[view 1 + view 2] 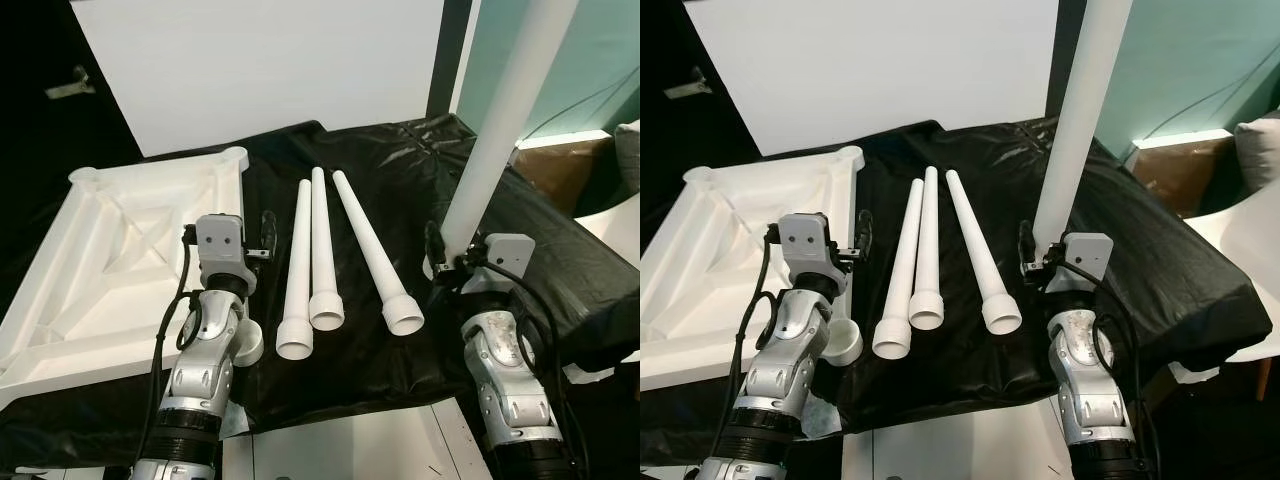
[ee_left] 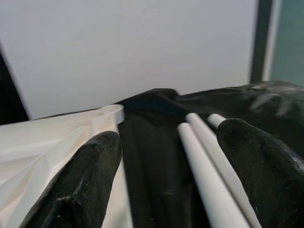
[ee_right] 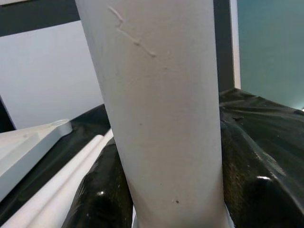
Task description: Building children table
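Lying upside down at the far left, the white tabletop (image 1: 110, 270) shows its ribbed underside: moulded plastic with crossing braces and a round socket at each visible corner. It rests on a counter draped in glossy, crinkled black sheet (image 1: 400, 200). The left hand (image 2: 166, 180) hovers just beside the tabletop's right edge, its two thick black fingers (image 2: 80, 185) spread well apart with nothing between them; through the gap the wrist view looks along the sheet. A white ring-shaped socket (image 1: 250, 345) sits by the left arm.

Next come three loose legs (image 1: 322, 250), smooth white tapered tubes with flared, hollow collars pointing toward the robot. Two lie touching side by side; the third (image 1: 375, 250) angles away from them, near but apart.

At the right, the right hand (image 3: 168, 199) is closed around a fourth leg (image 1: 500, 120), held nearly upright and leaning slightly, its top running out of view. Its matte surface bears a faint scratch. Black fingers (image 3: 99, 190) press either side of its base.
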`<state>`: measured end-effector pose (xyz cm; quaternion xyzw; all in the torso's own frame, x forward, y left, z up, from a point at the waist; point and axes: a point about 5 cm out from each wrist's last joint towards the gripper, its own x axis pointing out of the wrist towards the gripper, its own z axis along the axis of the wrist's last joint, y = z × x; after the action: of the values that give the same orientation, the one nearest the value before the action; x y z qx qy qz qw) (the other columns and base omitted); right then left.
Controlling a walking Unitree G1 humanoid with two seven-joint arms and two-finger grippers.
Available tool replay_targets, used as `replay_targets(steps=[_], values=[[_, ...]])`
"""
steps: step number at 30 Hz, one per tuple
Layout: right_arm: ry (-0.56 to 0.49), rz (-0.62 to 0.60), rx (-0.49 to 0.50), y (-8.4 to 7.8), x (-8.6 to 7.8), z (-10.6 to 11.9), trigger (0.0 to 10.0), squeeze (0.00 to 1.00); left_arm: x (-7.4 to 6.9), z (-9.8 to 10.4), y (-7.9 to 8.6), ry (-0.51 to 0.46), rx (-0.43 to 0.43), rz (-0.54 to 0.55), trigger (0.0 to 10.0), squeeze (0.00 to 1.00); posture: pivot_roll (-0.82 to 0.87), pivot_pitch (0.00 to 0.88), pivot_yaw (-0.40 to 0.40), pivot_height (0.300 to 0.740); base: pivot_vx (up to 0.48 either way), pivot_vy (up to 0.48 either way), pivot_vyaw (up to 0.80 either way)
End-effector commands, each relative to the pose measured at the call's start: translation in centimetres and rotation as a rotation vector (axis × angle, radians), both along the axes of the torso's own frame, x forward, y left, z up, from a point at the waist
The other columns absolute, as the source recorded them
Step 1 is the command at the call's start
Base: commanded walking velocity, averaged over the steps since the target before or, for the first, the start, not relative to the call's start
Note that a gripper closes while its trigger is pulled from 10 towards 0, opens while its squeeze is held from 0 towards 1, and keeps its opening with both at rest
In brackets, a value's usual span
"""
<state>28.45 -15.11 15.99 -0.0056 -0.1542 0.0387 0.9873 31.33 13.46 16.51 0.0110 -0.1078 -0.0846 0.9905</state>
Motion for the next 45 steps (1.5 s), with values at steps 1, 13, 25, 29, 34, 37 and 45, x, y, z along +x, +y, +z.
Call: replay_targets(steps=[1,13,25,29,34,37,45], values=[[-0.015,0.005,0.003,0.11,0.16,0.36,10.0,0.0,0.28,0.11,0.05,0.001,0.008,0.005,10.0,0.0,-0.09,0.0,0.052,0.74,0.292,0.0,0.0],[-0.01,0.009,0.006,0.16,0.2,0.25,10.0,0.0,0.29,0.18,-0.09,0.001,0.007,0.004,10.0,0.0,-0.09,0.0,0.053,0.74,0.072,0.0,0.0],[-0.013,0.008,0.015,0.33,0.39,0.26,10.0,0.0,0.31,0.45,-0.13,-0.017,0.012,-0.007,10.0,0.0,-0.08,0.0,0.06,0.74,0.0,0.0,0.0],[-0.007,-0.006,0.031,0.21,0.44,0.18,10.0,0.0,0.36,0.47,-0.08,-0.015,0.018,-0.009,10.0,0.0,-0.08,0.0,0.064,0.74,0.0,0.0,0.2],[-0.004,-0.008,0.034,0.23,0.43,0.12,10.0,0.0,0.39,0.45,-0.01,-0.014,0.022,-0.01,10.0,0.0,-0.08,0.0,0.066,0.74,0.0,0.0,0.8],[-0.001,-0.01,0.037,0.28,0.4,0.03,10.0,0.0,0.41,0.42,0.04,-0.012,0.024,-0.011,10.0,0.0,-0.08,0.0,0.067,0.74,0.0,0.0,0.8],[-0.003,-0.009,0.043,0.33,0.42,0.04,10.0,0.0,0.44,0.4,0.05,-0.012,0.026,-0.012,10.0,0.0,-0.08,0.0,0.069,0.74,0.0,0.0,0.8]])
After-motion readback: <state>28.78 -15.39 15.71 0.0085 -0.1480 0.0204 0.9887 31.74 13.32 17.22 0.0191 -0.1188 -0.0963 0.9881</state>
